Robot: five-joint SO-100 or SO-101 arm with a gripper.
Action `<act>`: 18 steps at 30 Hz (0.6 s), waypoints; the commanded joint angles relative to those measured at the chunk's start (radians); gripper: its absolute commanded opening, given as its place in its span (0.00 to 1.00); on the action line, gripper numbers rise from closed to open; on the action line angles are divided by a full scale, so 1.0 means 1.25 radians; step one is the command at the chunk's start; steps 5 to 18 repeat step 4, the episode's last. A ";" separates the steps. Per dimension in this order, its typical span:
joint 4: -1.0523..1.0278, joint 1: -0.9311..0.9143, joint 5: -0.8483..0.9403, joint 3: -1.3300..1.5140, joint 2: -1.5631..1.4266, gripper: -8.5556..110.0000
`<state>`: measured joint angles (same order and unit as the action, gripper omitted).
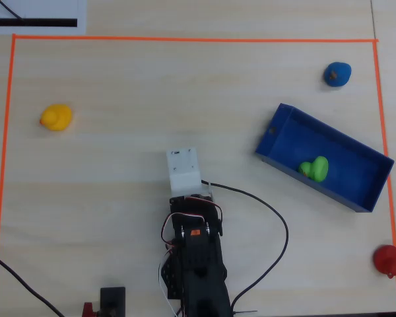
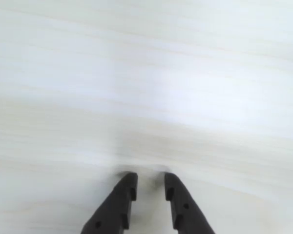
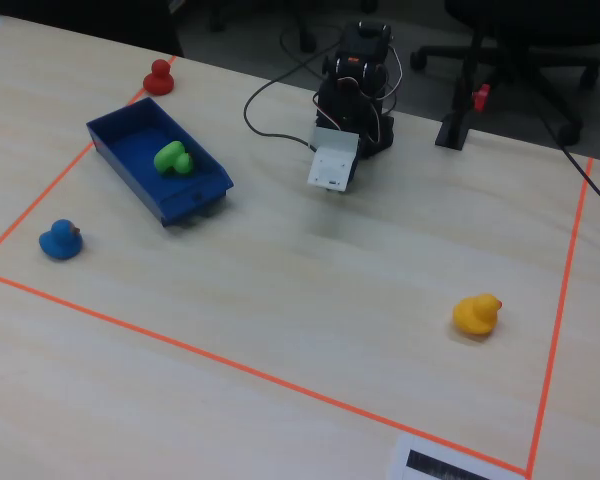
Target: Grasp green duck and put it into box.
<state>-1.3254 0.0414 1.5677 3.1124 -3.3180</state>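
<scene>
One green duck sits in the box at three o'clock, light, squashy, body-grippable; gripper narrow, empty.

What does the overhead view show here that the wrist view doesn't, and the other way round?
Only the overhead view shows the green duck lying inside the blue box, the yellow duck, the blue duck, the red duck and the orange tape border. Only the wrist view shows the claw, its two fingertips slightly apart with nothing between them. Both show the pale wooden table.
</scene>
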 commanded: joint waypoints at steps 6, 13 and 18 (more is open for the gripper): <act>-0.016 -0.007 0.001 -0.001 0.006 0.11; -0.016 -0.007 0.001 -0.001 0.006 0.11; -0.016 -0.007 0.001 -0.001 0.006 0.11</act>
